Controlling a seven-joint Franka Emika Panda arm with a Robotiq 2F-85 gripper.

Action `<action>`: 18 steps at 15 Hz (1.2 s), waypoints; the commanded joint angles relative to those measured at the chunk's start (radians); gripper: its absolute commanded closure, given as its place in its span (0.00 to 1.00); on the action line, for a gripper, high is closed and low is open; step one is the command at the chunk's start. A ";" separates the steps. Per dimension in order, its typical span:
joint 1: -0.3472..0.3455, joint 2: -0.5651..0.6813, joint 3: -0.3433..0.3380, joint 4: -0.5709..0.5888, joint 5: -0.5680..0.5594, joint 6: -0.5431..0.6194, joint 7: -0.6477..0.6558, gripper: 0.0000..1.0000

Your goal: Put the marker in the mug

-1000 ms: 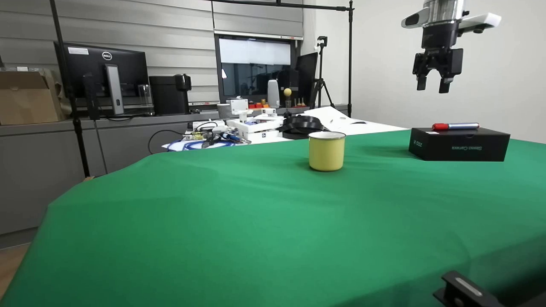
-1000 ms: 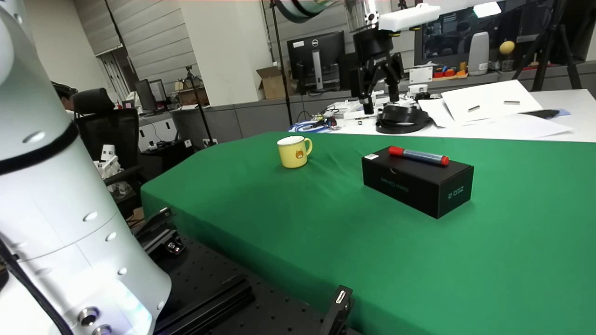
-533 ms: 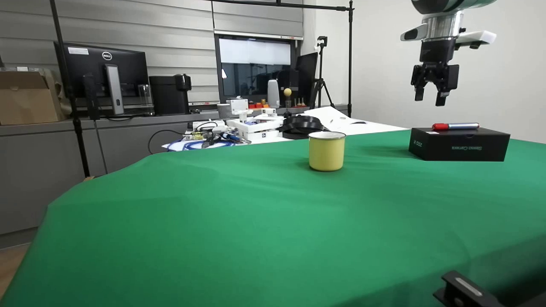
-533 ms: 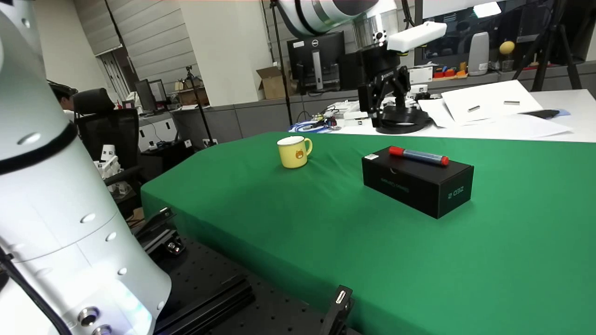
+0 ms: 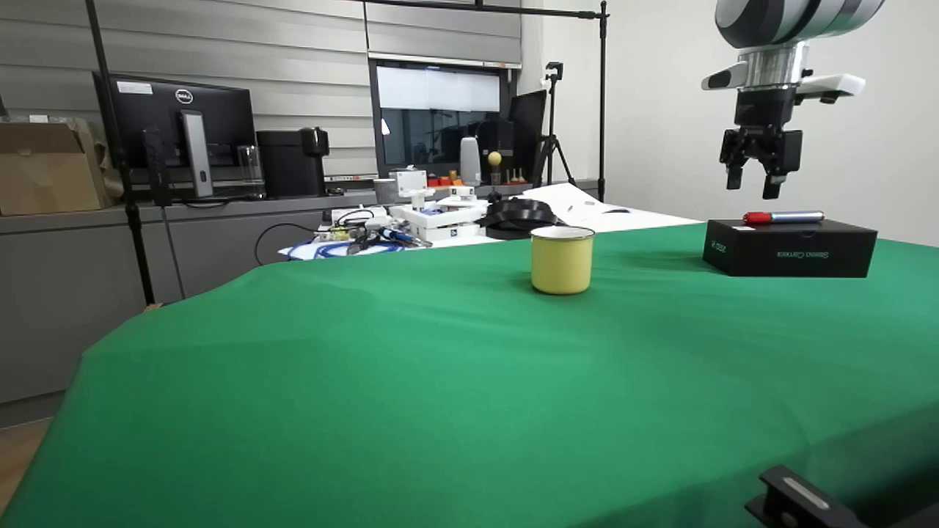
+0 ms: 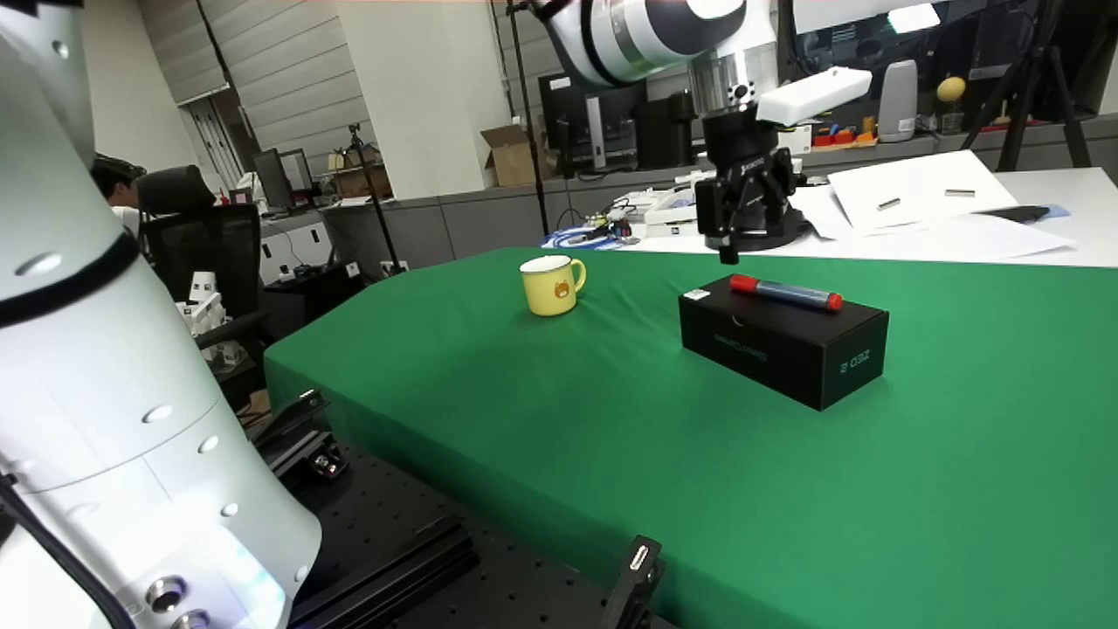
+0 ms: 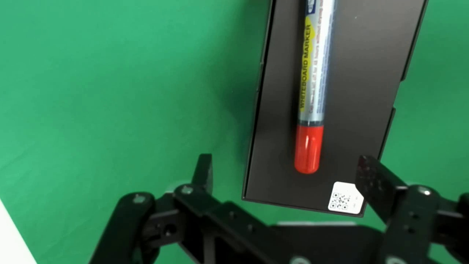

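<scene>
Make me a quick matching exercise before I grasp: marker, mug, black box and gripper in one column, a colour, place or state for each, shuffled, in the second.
1. marker
2. mug
3. black box
4. gripper

A. white sticker on top
B. yellow, standing upright
C. open, holding nothing
D. lying on the black box

Pairs: 1-D, 2-B, 3-A, 4-C

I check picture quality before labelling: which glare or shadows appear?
In the wrist view, a bright streak, probably glare, runs along the red-capped silver marker; shadow darkens the green cloth beside the black rectangular box; in an exterior view, faint shadow beside the yellow cylindrical mug.
</scene>
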 commanded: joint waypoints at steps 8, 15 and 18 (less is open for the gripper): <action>-0.055 0.081 0.039 0.059 0.032 -0.017 -0.046 0.25; -0.030 0.108 0.018 0.085 0.002 -0.021 0.021 0.69; -0.014 0.123 0.002 0.117 0.010 -0.041 0.134 0.89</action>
